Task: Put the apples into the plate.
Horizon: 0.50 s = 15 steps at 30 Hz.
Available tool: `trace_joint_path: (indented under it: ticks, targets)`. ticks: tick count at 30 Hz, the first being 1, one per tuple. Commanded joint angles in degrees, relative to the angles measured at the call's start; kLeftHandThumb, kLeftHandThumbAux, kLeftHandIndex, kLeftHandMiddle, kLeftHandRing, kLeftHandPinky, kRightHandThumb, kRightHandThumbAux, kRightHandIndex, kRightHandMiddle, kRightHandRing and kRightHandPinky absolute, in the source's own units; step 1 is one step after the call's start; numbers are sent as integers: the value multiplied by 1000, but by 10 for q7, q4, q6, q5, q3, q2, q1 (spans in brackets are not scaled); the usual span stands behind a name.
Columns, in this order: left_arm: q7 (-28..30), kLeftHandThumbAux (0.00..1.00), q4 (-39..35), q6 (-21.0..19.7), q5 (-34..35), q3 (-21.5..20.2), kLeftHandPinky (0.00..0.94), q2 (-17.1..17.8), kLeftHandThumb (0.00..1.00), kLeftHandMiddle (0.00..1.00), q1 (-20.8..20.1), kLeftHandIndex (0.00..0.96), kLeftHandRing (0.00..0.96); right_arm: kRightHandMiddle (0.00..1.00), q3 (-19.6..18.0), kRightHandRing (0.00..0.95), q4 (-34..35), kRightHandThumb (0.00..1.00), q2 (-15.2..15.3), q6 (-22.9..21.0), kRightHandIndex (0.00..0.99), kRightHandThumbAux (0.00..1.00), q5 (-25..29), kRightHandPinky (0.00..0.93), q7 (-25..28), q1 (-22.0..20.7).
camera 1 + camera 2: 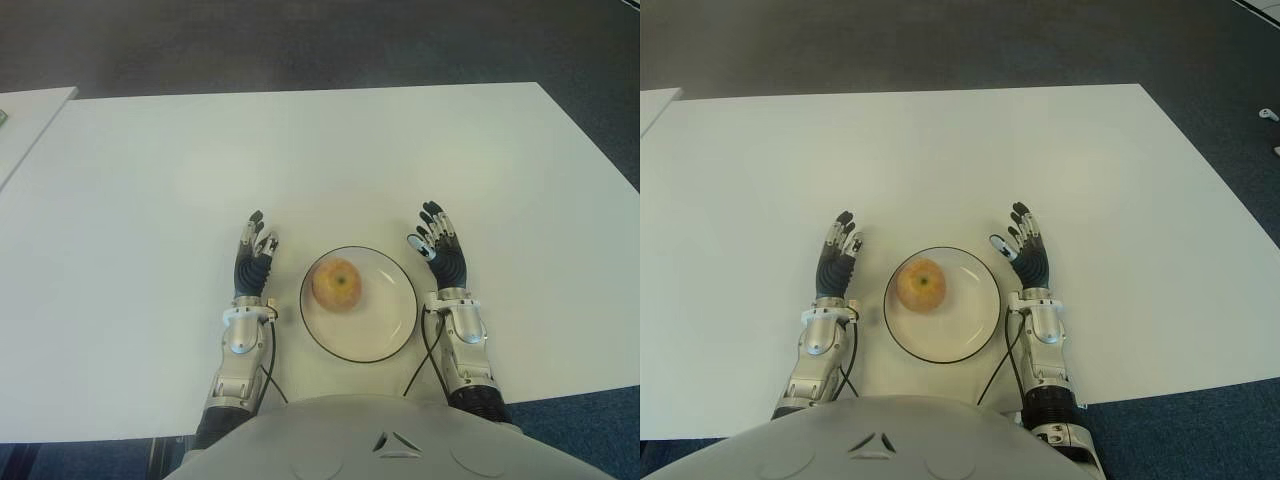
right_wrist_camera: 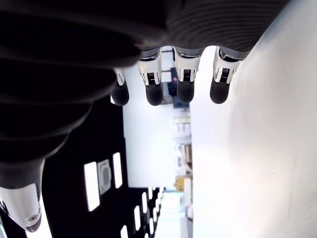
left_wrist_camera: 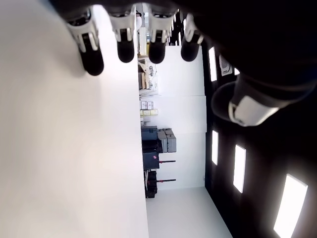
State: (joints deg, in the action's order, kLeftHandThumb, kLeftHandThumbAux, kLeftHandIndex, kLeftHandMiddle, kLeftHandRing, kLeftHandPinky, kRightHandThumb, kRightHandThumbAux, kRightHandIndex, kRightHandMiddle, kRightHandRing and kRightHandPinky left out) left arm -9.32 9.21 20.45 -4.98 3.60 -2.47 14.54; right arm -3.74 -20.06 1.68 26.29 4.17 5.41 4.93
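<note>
A white surface [image 1: 150, 180] fills most of the frame in both eye views, with dark carpet floor [image 1: 300, 40] across the top edge and down the right side. Near the lower centre sits a round white plate [image 1: 385, 325] with a thin dark rim. 1 apple [image 1: 337, 284], yellow with a reddish blush, lies inside the plate, toward its left part, stem hollow facing up.

The left hand [image 1: 254, 262] shows just left of the plate, palm side turned toward it, fingers straight and pointing toward the top of the frame; it holds nothing. Its wrist view shows 4 fingertips [image 3: 92, 59] extended side by side along the surface, with the thumb apart from them.

The right hand [image 1: 440, 250] shows just right of the plate, likewise stretched out and empty, its fingers slightly fanned. Its wrist view shows 4 straight fingertips [image 2: 154, 94] with nothing between them and the thumb.

A second pale surface [image 1: 25, 115] edges into the upper left of the frame.
</note>
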Motion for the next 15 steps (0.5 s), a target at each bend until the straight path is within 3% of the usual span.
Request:
trace_joint_path:
  ticks: [1, 6, 15]
  targets:
    - [19, 450, 11, 28, 4, -5, 46, 14, 36, 44, -1, 60, 29, 0, -3, 0, -32, 87, -1, -10, 9, 612, 5, 0, 5, 0]
    - [24, 448, -18, 30, -1, -10, 62, 23, 40, 42, 4, 52, 32, 0, -2, 0, -39, 89, -4, -4, 10, 616, 0, 0, 1, -9]
    - [15, 463, -52, 35, -10, -8, 90, 18, 31, 47, 21, 47, 46, 0, 9, 0, -8, 86, -14, 7, 24, 606, -9, 0, -6, 18]
